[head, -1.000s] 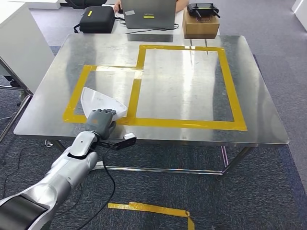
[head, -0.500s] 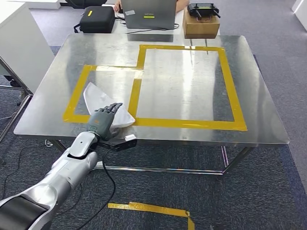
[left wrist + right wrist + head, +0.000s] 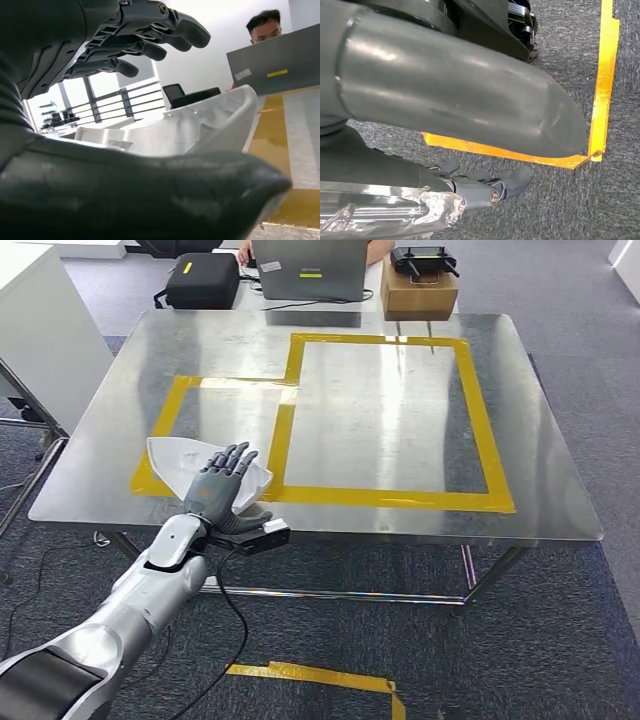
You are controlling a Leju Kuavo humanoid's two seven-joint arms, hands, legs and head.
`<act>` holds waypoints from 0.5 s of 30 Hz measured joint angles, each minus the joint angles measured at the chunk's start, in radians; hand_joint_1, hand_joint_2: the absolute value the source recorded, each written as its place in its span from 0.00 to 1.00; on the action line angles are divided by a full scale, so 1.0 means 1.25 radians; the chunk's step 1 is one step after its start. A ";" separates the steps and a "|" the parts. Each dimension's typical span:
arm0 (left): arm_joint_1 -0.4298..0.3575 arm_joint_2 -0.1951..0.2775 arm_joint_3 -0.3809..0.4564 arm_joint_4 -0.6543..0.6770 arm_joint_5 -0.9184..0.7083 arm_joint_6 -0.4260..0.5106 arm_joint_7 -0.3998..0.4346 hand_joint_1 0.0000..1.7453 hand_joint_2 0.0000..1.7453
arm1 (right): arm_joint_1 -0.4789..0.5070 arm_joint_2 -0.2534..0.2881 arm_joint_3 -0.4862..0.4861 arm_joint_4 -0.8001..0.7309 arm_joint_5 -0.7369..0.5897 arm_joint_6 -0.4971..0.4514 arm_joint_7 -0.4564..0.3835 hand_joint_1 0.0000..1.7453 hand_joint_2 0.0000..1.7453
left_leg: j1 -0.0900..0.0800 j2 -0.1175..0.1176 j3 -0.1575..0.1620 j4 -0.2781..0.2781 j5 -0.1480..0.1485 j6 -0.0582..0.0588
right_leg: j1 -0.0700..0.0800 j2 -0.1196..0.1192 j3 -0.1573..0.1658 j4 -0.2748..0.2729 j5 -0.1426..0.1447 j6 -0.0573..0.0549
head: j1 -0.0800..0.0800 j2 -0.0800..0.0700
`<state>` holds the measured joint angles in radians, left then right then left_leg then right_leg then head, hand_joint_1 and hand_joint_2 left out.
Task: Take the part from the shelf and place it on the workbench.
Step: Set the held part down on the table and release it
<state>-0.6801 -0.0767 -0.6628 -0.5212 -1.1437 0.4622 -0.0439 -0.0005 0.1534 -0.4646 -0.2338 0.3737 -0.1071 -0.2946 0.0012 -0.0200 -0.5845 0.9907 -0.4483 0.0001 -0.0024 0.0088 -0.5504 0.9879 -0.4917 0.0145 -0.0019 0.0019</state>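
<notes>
White part (image 3: 177, 462) on workbench (image 3: 528, 490) (no legible writing), left hand (image 3: 219, 488) spread above

Left hand (image 3: 220, 490) reaches forward, fingers (image 3: 151, 30) spread; right hand (image 3: 486, 187) hangs, fingers apart.

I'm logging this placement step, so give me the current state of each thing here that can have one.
white part: lying on the workbench, across the yellow tape outline.
left hand: fingers spread above the part, not gripping it.
right hand: hanging over the carpet, holding nothing, fingers apart.
laptop: open, a person behind it.
black case: closed.
</notes>
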 joint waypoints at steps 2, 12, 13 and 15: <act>0.000 0.000 0.001 -0.003 0.003 0.000 0.001 0.00 0.00 | 0.000 0.000 0.000 0.000 -0.001 -0.001 0.000 0.00 0.00 | 0.000 0.000 0.000 0.000 0.000 0.000 | 0.000 0.000 0.000 0.000 0.000 0.000 | 0.000 0.000; 0.001 0.000 0.008 -0.016 0.012 0.001 0.001 0.00 0.00 | 0.000 0.000 0.001 0.001 -0.002 -0.001 0.001 0.00 0.00 | 0.000 0.000 0.000 0.000 0.000 0.000 | 0.000 0.000 0.000 0.000 0.000 0.000 | 0.000 0.000; 0.001 0.000 0.008 -0.016 0.012 0.001 0.001 0.00 0.00 | 0.000 0.000 0.001 0.001 -0.002 -0.001 0.001 0.00 0.00 | 0.000 0.000 0.000 0.000 0.000 0.000 | 0.000 0.000 0.000 0.000 0.000 0.000 | 0.000 0.000; 0.001 0.000 0.009 -0.016 0.012 0.001 0.001 0.00 0.00 | 0.000 0.000 0.001 0.001 -0.002 -0.001 0.001 0.00 0.00 | 0.000 0.000 0.000 0.000 0.000 0.000 | 0.000 0.000 0.000 0.000 0.000 0.000 | 0.000 0.000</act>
<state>-0.6789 -0.0767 -0.6521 -0.5413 -1.1286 0.4635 -0.0427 -0.0005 0.1534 -0.4639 -0.2327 0.3716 -0.1080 -0.2934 0.0012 -0.0200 -0.5845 0.9907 -0.4483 0.0001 -0.0024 0.0088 -0.5503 0.9879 -0.4917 0.0145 -0.0020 0.0019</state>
